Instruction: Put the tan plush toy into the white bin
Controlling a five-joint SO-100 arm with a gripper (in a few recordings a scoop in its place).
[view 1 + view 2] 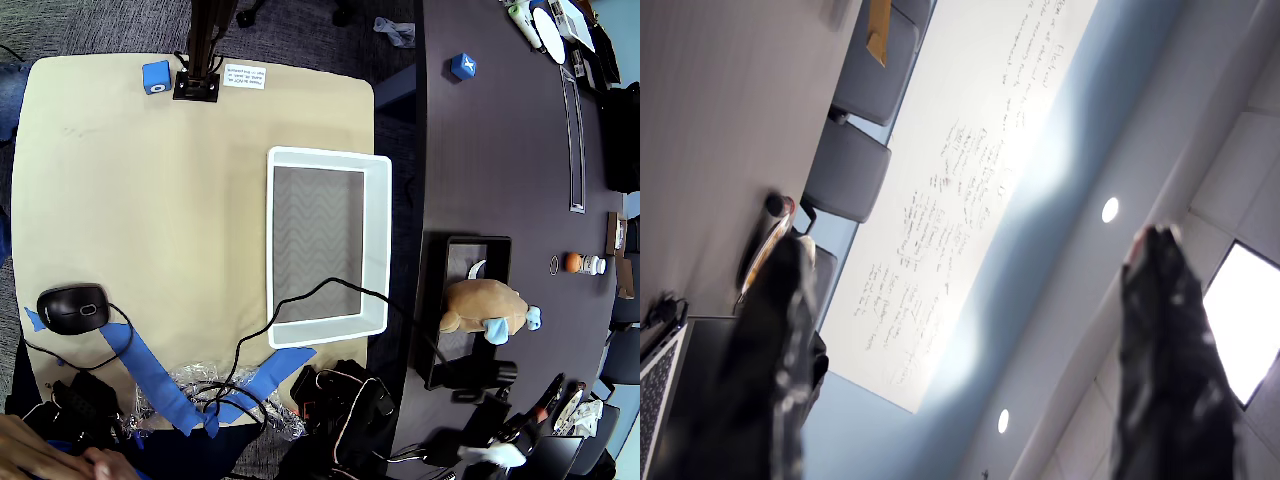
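Tan counter (pixel 150 250): large surface carrying the white bin (pixel 377 240), which sits empty with its grey patterned floor exposed, open side up and ready to receive. A black cable crosses its near rim. The bin lies well apart from the claw, to the left of it in the overhead view.

Dark counter (pixel 500 150): adjoins the tan one on the right of the overhead view. A black-rimmed tray (pixel 440 330) rests on it; the tan plush toy (pixel 485 305) lies on its side across the tray's right edge, blue limbs pointing away from the bin. The toy is not in the bin and is not touched by anything.

Claw (pixel 970 330): in the wrist view the two dark fingers (pixel 1165 340) stand well apart with nothing between them. The view looks up past them at a whiteboard (pixel 960 180), ceiling lights and chairs, so the claw is judged to be tilted upward, not yet aimed at the toy.

Small items: a black mouse (pixel 72 308) and blue tape (pixel 150 375) on the tan counter, far from the work.

Judgement: the grasp is not yet begun.
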